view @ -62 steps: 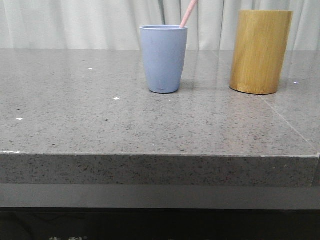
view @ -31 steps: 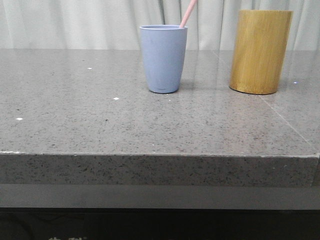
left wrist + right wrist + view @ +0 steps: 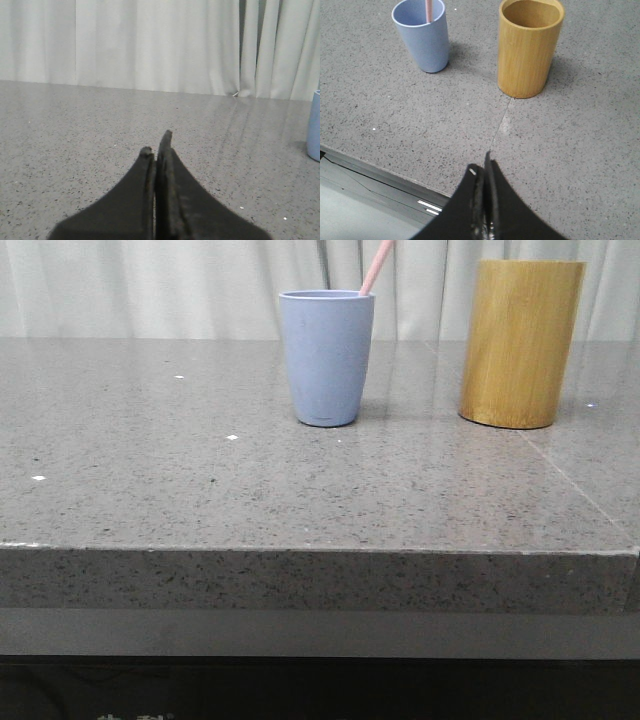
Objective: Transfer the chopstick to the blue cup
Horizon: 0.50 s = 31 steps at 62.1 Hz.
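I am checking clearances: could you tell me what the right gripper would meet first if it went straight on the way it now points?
Probably the bare table: the shut right gripper points down between the blue cup and the bamboo holder, though depth is unclear.

Left hand (image 3: pixel 156 147): black fingers pressed together, nothing between them, tips uneven, one reaching slightly past the other. Held low over the worktop (image 3: pixel 75 130). Right hand (image 3: pixel 481 167): fingers likewise closed flat against each other, empty, raised above the worktop's near edge, angled down. Neither arm appears in the front view.
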Motion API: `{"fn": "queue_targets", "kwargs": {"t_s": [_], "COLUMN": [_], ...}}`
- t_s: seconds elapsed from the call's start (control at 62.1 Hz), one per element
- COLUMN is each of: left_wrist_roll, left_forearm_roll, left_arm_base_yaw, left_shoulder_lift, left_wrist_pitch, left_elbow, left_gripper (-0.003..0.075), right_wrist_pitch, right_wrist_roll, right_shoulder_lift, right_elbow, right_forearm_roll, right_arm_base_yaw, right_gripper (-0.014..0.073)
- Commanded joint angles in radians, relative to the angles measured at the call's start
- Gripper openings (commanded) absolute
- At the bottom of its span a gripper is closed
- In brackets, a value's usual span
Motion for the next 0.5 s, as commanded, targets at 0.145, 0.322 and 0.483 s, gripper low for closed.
{"fn": "queue_targets", "kwargs": {"t_s": [0.145,0.322,0.483], "left_wrist_roll": [-0.036,-0.036,-0.036], "left_forearm_roll": [0.025,0.012,0.012], "left_arm_base_yaw": [0.002,0.002,0.002], "left_shoulder_lift": [-0.021,-0.021,-0.021], "left_wrist_pitch": [-0.083,-0.083,-0.083], "left_elbow": [0.012,0.012,0.012], "left_gripper": [-0.0019,-0.0019,-0.0019], "right_wrist_pitch": [-0.073,-0.073,-0.073], "right_wrist_roll": [0.003,0.003,0.003], "right_shoulder_lift": [0.000,0.000,0.000], "right_elbow": [-0.025,-0.025,-0.025], "right_forearm_roll": [-0.013,-0.013,-0.013], "right_arm_base_yaw": [-0.008,-0.008,-0.008], "right_gripper": [-0.0068,-0.0068,-0.0068]}}
